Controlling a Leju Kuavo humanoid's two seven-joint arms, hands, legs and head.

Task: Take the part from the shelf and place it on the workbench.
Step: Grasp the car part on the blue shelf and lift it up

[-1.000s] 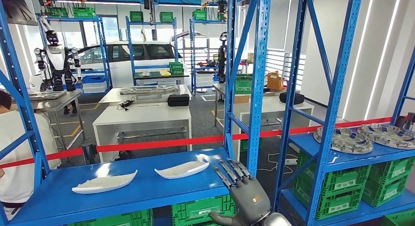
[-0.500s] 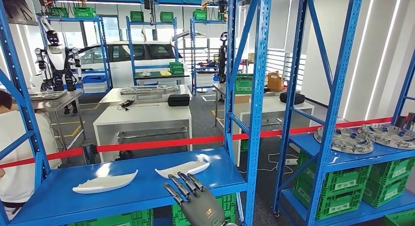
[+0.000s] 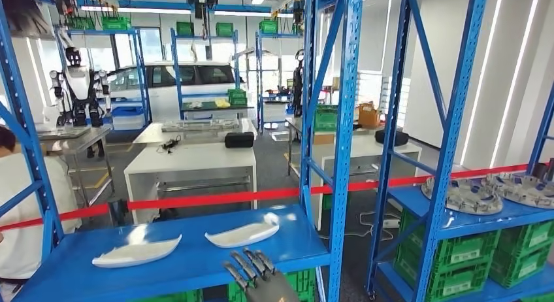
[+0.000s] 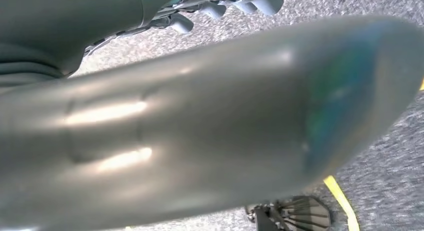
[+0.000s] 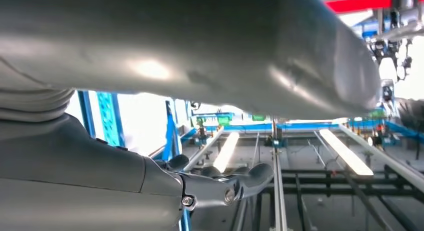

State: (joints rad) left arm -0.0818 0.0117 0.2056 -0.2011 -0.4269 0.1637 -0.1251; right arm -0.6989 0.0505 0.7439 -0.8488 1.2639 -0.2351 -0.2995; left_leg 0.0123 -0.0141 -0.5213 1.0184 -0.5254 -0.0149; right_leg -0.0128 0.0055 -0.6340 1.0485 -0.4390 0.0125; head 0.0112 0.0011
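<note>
Two white curved parts lie on the blue shelf (image 3: 176, 266) in the head view: one to the left (image 3: 137, 253), one nearer the middle (image 3: 242, 234). My right hand (image 3: 258, 281) rises from the bottom edge just in front of the middle part, fingers spread, holding nothing and not touching it. The right wrist view shows the same hand (image 5: 150, 156) with its fingers (image 5: 225, 183) stretched out and empty. My left hand (image 4: 200, 126) hangs over grey floor in the left wrist view, thumb large, fingers (image 4: 220, 6) apart from it, nothing in it.
A blue upright (image 3: 343, 119) stands right of my right hand. Red tape (image 3: 215, 199) runs behind the shelf. Green crates (image 3: 457, 256) sit below the neighbouring shelf, which carries grey round parts (image 3: 467, 196). A person in white (image 3: 19, 217) stands at the left. White tables (image 3: 189, 158) stand beyond.
My right hand has moved left from beside the blue upright to in front of the middle white part, and sits a little lower. The head camera has shifted slightly.
</note>
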